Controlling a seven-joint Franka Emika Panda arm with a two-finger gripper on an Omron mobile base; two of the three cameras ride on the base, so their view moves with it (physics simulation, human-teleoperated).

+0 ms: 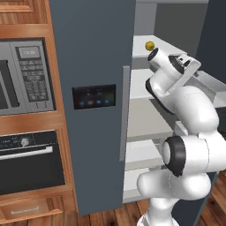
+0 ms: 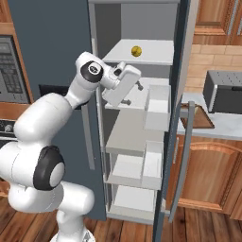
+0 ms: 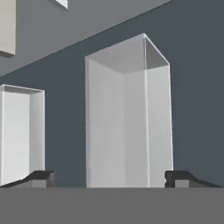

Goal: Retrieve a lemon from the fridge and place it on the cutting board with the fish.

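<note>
While the lemon [image 2: 136, 50] rests on the top shelf [image 2: 156, 53] of the open fridge [image 1: 95, 66], the gripper [image 2: 133, 94] is spread wide and empty — held below it, beside white door bins [image 3: 127, 118].

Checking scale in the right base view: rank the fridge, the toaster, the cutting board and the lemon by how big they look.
1. fridge
2. toaster
3. cutting board, partly hidden behind the door, so unsure
4. lemon

Wood cabinets [image 2: 208, 165] w/ wall oven [image 1: 26, 159] & microwave [image 1: 24, 77], plank floor [image 2: 198, 227], toaster [image 2: 224, 92] on counter [image 2: 222, 125].
</note>
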